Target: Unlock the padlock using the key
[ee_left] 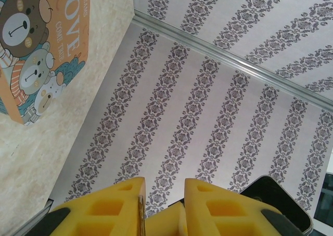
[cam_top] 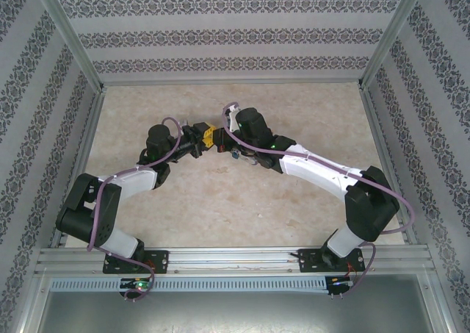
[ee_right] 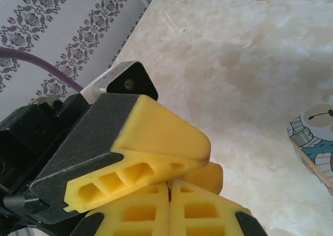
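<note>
My two grippers meet above the middle of the table (cam_top: 308, 112). The right gripper (ee_right: 169, 183) is shut, with a thin sliver of metal pinched in the seam; I take it for the key (ee_right: 169, 190). The left gripper (ee_left: 163, 186) stands part-way open and straddles the right fingertips. One of its fingers (ee_right: 156, 134) lies across the top of them. A thin metal strip (ee_left: 139, 215) runs along the inner face of a left finger. From above, the left gripper (cam_top: 207, 136) and the right gripper (cam_top: 220, 145) touch tips. The padlock is hidden.
An orange-and-blue "LOVE" tin (ee_left: 41, 43) with cartoon animals lies on the table close by; its corner (ee_right: 312, 137) is at the right edge of the right wrist view. Patterned walls (cam_top: 235, 35) and aluminium rails enclose the table.
</note>
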You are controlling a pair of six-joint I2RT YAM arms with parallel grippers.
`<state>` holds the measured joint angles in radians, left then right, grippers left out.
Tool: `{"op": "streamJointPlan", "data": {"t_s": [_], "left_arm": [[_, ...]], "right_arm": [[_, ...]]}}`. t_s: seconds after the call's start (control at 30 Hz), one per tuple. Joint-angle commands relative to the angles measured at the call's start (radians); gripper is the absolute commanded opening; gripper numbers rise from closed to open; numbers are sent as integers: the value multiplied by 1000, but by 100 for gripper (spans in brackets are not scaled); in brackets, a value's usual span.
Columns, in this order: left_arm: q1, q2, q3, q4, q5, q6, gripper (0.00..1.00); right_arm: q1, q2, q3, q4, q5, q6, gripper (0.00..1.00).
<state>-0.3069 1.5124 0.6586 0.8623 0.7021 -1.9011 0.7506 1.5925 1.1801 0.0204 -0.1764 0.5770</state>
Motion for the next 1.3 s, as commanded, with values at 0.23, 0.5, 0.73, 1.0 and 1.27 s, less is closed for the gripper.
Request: {"op": "streamJointPlan", "data": {"t_s": [0.23,0.5,0.73,1.0,1.27], "left_arm": [[-9,9,-18,49,-23,10,19],[-8,11,-24,57,-27,8,15],[-9,17,-25,61,-30,8,12],[-8,16,-29,64,-35,15,5],[13,-77,28,-134,-42,242,0]], "right_arm": [[0,-44,-17,42,0,18,0],[-3,-49,-26,50,-3,24,0],[-5,-58,-37,52,-2,27,0],[-6,-73,-55,55,3,32,0],[-25,-116,-104,102,-4,66,6]]}}
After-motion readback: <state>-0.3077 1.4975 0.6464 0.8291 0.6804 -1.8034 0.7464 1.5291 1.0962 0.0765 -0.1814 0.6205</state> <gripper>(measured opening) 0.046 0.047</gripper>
